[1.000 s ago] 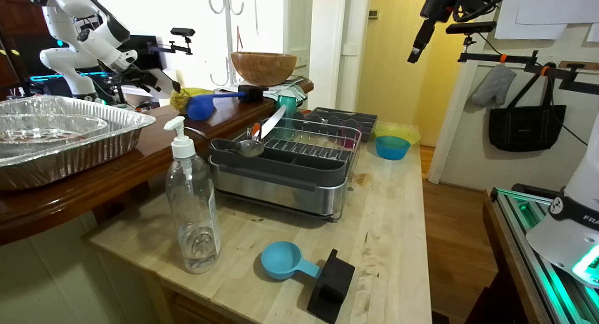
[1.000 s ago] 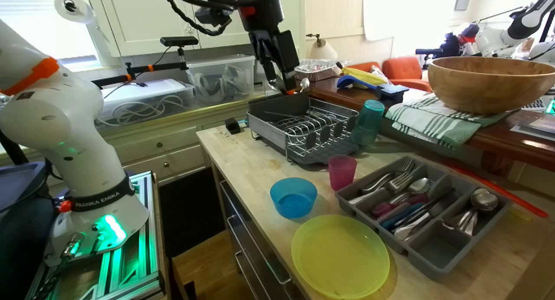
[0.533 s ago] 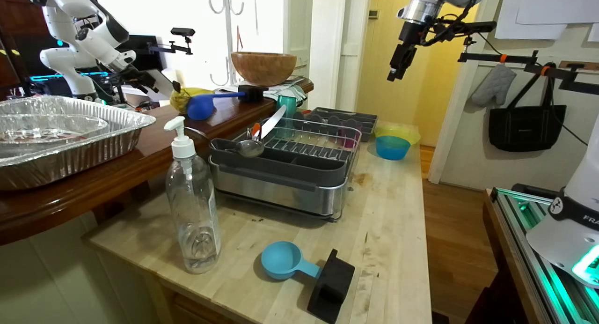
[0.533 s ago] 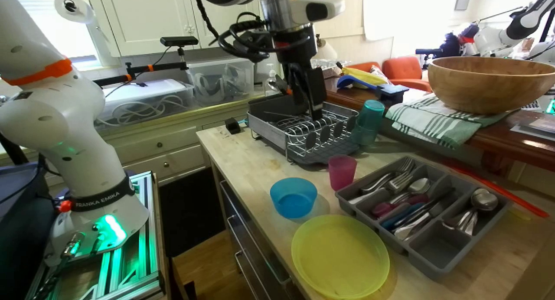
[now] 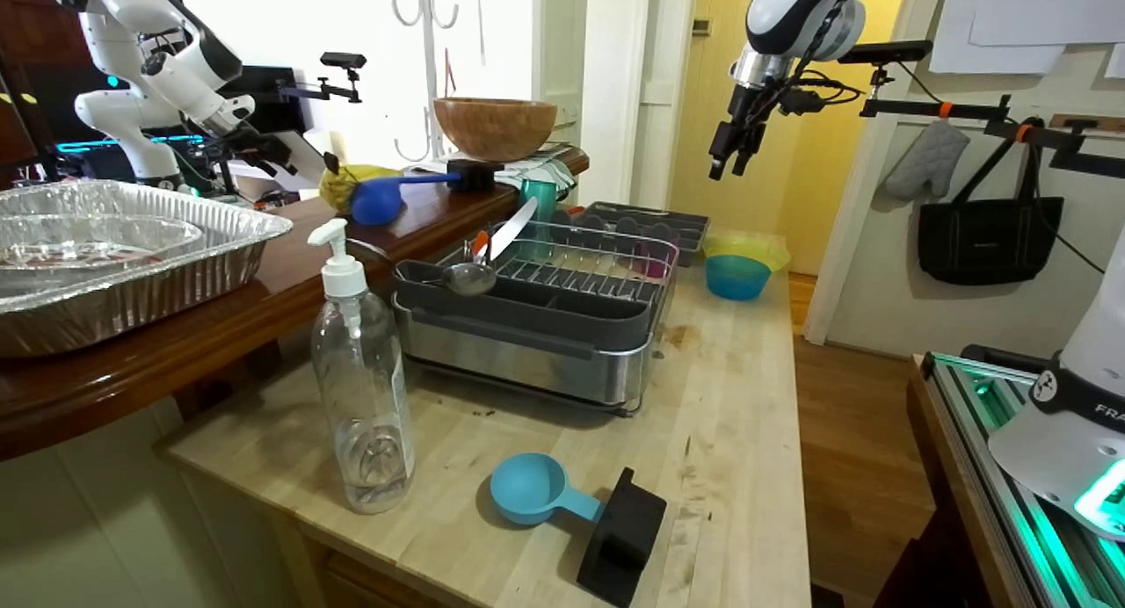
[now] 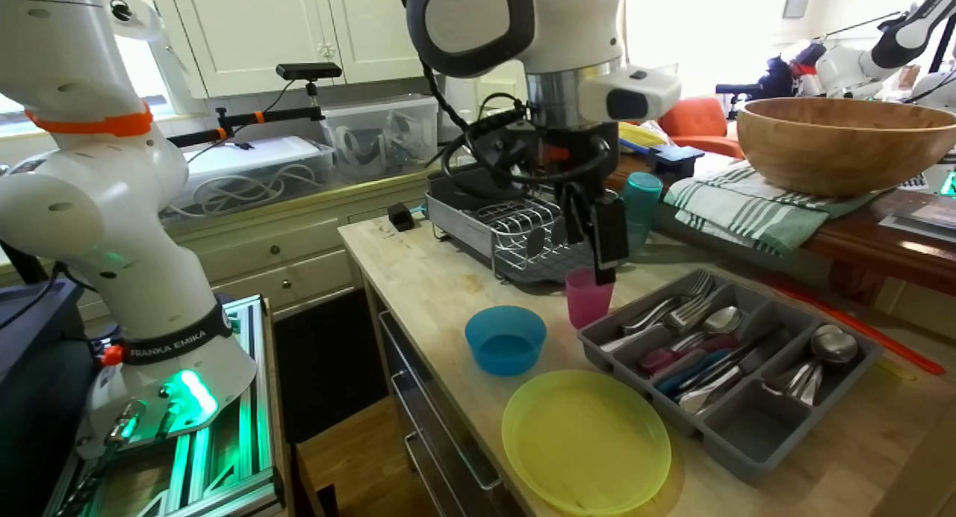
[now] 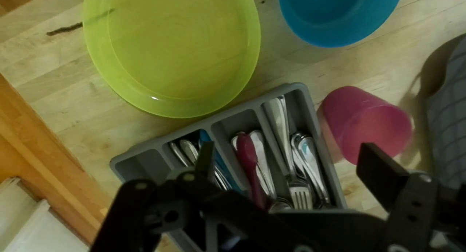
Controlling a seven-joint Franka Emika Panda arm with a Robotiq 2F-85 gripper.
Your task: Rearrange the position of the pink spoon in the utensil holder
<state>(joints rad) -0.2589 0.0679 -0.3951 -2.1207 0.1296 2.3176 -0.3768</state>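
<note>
The pink spoon [image 7: 248, 152] lies among silver cutlery in a middle compartment of the grey compartmented utensil tray [image 7: 143, 166]; its lower end is hidden behind the gripper. In an exterior view the pink spoon [image 6: 661, 361] and the tray [image 6: 754, 427] are on the counter's right side. My gripper [image 7: 285, 155] is open and empty above the tray, its fingers wide apart on either side of the spoon's line of sight. It also shows in both exterior views [image 5: 729, 170] [image 6: 594, 259]. The dark utensil basket [image 5: 527, 314] on the dish rack holds a knife and a metal spoon.
A pink cup [image 6: 588, 296], a blue bowl [image 6: 506, 341] and a yellow plate [image 6: 586, 442] stand close around the tray. The metal dish rack [image 6: 515, 237] and a teal cup [image 6: 641, 199] stand behind. A soap bottle [image 5: 365, 406] and a blue scoop [image 5: 532, 489] are beyond the rack.
The arm has moved away from above the dish rack, down and across toward the utensil tray. The fingers' spread shows more clearly now. The objects on the counter have not moved.
</note>
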